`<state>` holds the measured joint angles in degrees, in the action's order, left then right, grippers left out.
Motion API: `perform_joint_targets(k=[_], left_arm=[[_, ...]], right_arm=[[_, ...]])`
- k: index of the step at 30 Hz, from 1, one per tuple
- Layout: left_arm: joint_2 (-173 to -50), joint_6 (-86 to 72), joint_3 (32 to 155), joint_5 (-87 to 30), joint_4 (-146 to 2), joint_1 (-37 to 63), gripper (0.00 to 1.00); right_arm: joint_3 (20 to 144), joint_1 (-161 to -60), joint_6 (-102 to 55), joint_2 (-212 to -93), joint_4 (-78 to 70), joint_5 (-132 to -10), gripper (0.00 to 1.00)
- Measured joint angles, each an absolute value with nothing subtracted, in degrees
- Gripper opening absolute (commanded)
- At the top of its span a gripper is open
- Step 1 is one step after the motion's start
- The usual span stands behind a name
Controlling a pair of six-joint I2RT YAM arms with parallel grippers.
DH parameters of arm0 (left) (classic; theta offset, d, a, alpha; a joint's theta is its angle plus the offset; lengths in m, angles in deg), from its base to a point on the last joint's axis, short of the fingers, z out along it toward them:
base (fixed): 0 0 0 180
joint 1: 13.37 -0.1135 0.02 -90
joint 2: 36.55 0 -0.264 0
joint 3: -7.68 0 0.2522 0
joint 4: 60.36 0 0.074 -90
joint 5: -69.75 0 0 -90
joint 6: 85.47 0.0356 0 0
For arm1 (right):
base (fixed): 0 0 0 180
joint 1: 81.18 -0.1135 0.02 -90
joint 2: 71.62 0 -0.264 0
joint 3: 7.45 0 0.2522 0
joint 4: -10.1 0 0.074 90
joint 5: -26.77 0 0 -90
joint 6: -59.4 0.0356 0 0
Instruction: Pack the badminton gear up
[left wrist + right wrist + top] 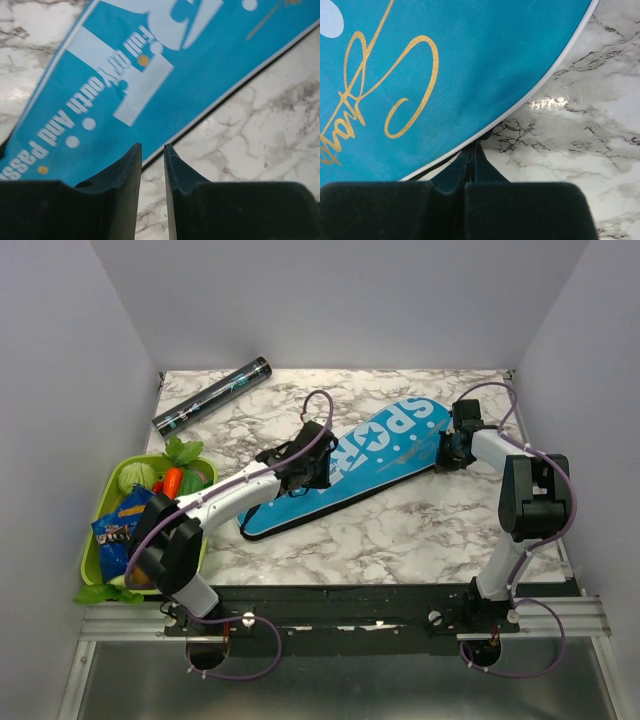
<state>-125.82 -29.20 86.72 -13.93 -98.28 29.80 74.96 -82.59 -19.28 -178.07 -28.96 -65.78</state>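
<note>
Left pincer (303, 468) (152, 148): over the narrow middle stretch of the racket cover (385, 445) (175, 75). Fingers stand a narrow slit apart. Nothing visible between them, only worktop (420, 530) and the cover's dark lower edge, which runs right at the fingertips. In the wrist view, white lettering and dots on blue lie just ahead of the tips, and marble sits to their right.

Right pincer (444, 454) (471, 146): fingers pressed together, no gap. Tips sit at the white-piped rim of the cover's (445, 75) wide end, with a gold scrawl on the blue ahead and left of them and marble to the right. A bit of dark trim shows at the tips. Can't tell if any rim is actually pinched.

The cover lies flat and diagonal on the worktop, spanning between the two pincers. Its wide "SPORT" end is by the right one. Its narrow tail runs past the left one toward the near-left.

Dark tube (212, 396): lying flat, far-left of the left pincer and well apart from it and the cover.

Green basket (91, 540): left of the left pincer, beside that arm's base. It holds a carrot (172, 480), greens and a blue snack packet (120, 530).
</note>
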Motion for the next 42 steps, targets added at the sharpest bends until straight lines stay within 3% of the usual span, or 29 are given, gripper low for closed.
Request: perform_joint_targets(k=[10, 22, 29, 42], left_arm=[[-139.7, -27.22, 90.15, -12.07, -99.51, 23.12, 0.28], [-140.77, -27.0, 91.07, -12.0, -99.12, 23.12, 0.28], [-140.82, -27.0, 91.05, -11.67, -98.68, 23.12, 0.28], [-140.45, -27.96, 90.54, -11.43, -99.88, 22.57, 0.28]], right_arm=[[74.93, -82.78, -19.28, -178.07, -28.98, -66.34, 0.01], [74.87, -87.77, -19.09, -178.07, -29.94, -66.32, 0.01], [74.5, -97.97, -17.34, -177.79, -30.4, -66.96, 0.01], [75.42, -127.33, -3.81, -180.39, -25.22, -77.54, 0.01]])
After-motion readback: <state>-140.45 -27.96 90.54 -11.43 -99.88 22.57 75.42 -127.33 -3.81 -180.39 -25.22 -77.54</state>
